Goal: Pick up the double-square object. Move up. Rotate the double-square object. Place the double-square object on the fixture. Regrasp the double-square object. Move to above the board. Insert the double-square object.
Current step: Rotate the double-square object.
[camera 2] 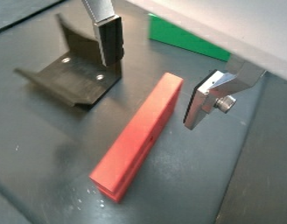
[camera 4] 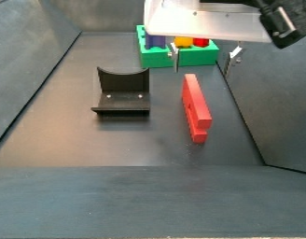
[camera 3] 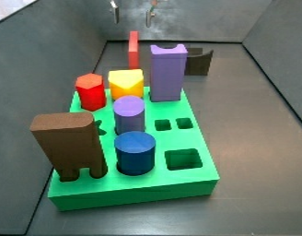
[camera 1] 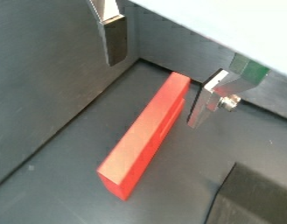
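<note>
1. Nothing done yet, by the look of it — double-square object (camera 4: 196,105) lying flat on the dark worktop (camera 4: 68,121), ungripped, just right of the fixture (camera 4: 120,91) and near the board (camera 4: 159,54) at the far end.
2. Claw (camera 2: 152,74) hovering above the middle of the salmon block, spread wide: one silver finger on either side of it in both wrist views, no pad touching, nothing pinched between.
3. Judged stage: start of the pick-up. Left to do — descend and close on the block, lift, rotate, set on the fixture, regrasp, carry above the board, insert.
4. Count, left to right in a side view: one big brown notched block (camera 3: 69,144) at the board's near-left corner; one red hexagonal peg (camera 3: 89,90); one yellow peg (camera 3: 126,84); one purple round peg (camera 3: 129,115); one blue cylinder (camera 3: 135,152); one tall purple block (camera 3: 168,71).
5. Four empty holes visible in the green slab — two small square ones (camera 3: 175,123), one larger, and one partly hidden beside the brown block.
6. One salmon block, one fixture, one board, one claw in all.
</note>
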### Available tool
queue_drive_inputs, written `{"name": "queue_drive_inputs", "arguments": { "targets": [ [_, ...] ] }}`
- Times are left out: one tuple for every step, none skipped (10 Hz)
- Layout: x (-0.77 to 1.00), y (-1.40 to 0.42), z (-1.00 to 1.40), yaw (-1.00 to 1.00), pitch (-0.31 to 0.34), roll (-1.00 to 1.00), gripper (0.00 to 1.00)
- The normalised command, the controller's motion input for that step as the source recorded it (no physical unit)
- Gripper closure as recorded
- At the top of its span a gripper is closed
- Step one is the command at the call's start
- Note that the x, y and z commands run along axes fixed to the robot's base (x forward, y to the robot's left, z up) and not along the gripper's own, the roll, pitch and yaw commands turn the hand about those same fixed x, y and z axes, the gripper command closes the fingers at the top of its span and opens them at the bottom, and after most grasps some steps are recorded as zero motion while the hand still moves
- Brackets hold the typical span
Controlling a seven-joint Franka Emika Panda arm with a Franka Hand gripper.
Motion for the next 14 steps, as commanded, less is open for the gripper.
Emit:
{"name": "queue_drive_inputs", "arguments": {
  "targets": [
    [0.04, 0.00, -0.04, 0.78, -0.035, -0.01, 0.00],
    [0.03, 0.00, -0.04, 0.56, -0.034, -0.01, 0.00],
    [0.03, 0.00, -0.04, 0.30, -0.033, -0.01, 0.00],
    [0.00, 0.00, -1.00, 0.00, 0.000, 0.00, 0.00],
    [0.01, 0.00, -1.00, -0.08, -0.011, 0.00, 0.00],
    [0.01, 0.00, -1.00, -0.07, -0.022, -0.01, 0.00],
    [0.02, 0.00, -1.00, -0.05, -0.041, -0.03, 0.00],
    [0.02, 0.01, -1.00, -0.05, -0.046, -0.05, 0.00],
    [0.03, 0.01, -1.00, -0.03, -0.056, -0.07, 0.00],
    [0.03, 0.01, -1.00, -0.02, -0.059, -0.09, 0.00],
    [0.04, 0.01, -1.00, -0.01, -0.056, -0.12, 0.00],
    [0.05, 0.01, -1.00, -0.01, -0.061, -0.12, 0.00],
    [0.05, 0.02, -0.88, 0.00, -0.059, -0.14, 0.00],
    [0.05, 0.02, -0.79, 0.01, -0.060, -0.15, 0.00]
  ]
}}
